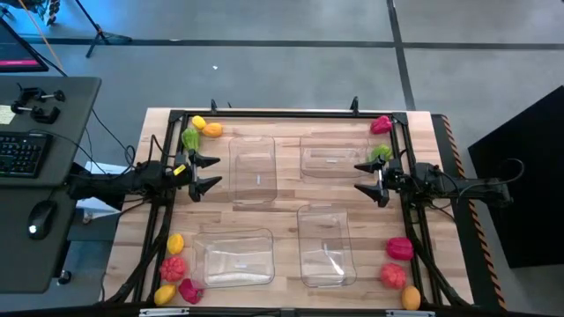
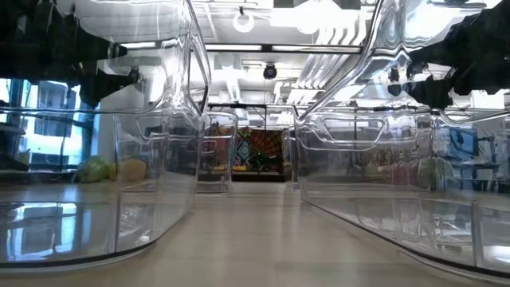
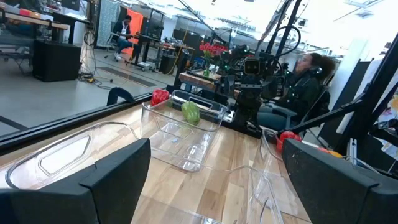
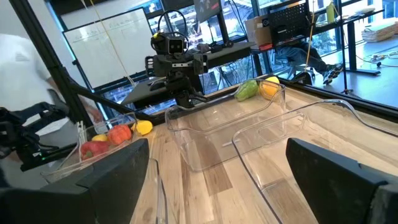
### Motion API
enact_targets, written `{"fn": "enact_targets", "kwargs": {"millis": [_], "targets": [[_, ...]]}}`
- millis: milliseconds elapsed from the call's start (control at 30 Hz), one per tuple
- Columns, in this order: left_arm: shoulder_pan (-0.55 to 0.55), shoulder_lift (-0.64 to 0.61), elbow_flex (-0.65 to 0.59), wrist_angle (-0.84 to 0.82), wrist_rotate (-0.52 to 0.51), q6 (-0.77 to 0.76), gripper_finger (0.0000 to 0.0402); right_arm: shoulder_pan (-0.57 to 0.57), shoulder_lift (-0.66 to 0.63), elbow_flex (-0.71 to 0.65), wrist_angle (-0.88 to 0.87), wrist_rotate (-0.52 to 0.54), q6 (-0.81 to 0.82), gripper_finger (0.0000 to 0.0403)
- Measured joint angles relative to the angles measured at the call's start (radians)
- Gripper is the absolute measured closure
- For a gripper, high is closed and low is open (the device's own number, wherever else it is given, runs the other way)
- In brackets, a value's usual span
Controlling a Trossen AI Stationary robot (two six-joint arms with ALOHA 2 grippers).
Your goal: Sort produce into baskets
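Note:
Four clear bins sit mid-table: far left (image 1: 254, 167), far right (image 1: 332, 155), near left (image 1: 236, 257), near right (image 1: 325, 244). Toy produce lies in the corners: green (image 1: 189, 137), yellow (image 1: 198, 122) and orange (image 1: 212, 129) pieces far left; pink (image 1: 381, 124) and green (image 1: 381, 152) far right; several yellow and red pieces near left (image 1: 174, 267); red (image 1: 398, 248) and orange (image 1: 411, 297) near right. My left gripper (image 1: 209, 173) is open and empty at the far left bin's left side. My right gripper (image 1: 367, 178) is open and empty right of the far right bin.
A black frame (image 1: 264, 114) runs along the table's far, left and right sides. A desk with keyboard (image 1: 22, 154) and mouse stands left of the table. People sit in the room beyond (image 3: 305, 81). Bare wood shows between the bins (image 1: 286, 216).

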Motion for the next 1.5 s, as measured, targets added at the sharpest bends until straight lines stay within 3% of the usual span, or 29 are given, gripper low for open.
{"fn": "enact_targets", "kwargs": {"millis": [1100, 1167, 1233, 1367, 1500], "targets": [[0.0, 0.0, 0.0, 0.012, -0.001, -0.003, 0.0051, 0.0, 0.0, 0.0, 0.0, 0.0, 0.0, 0.0033], [0.0, 0.001, 0.0, 0.061, 0.001, -0.046, 0.0051, 0.0, 0.0, 0.0, 0.0, 0.0, 0.0, 0.0033], [-0.003, 0.001, -0.001, 0.119, 0.039, -0.206, 0.0051, 0.0, 0.0, 0.0, 0.0, 0.0, 0.0, 0.0033], [-0.004, 0.023, 0.001, 0.413, 0.016, -0.498, 0.0051, 0.0, 0.0, 0.0, 0.0, 0.0, 0.0, 0.0033], [-0.004, 0.127, 0.035, 0.633, -0.046, -0.362, 0.0051, 0.0, 0.0, 0.0, 0.0, 0.0, 0.0, 0.0033]]}}
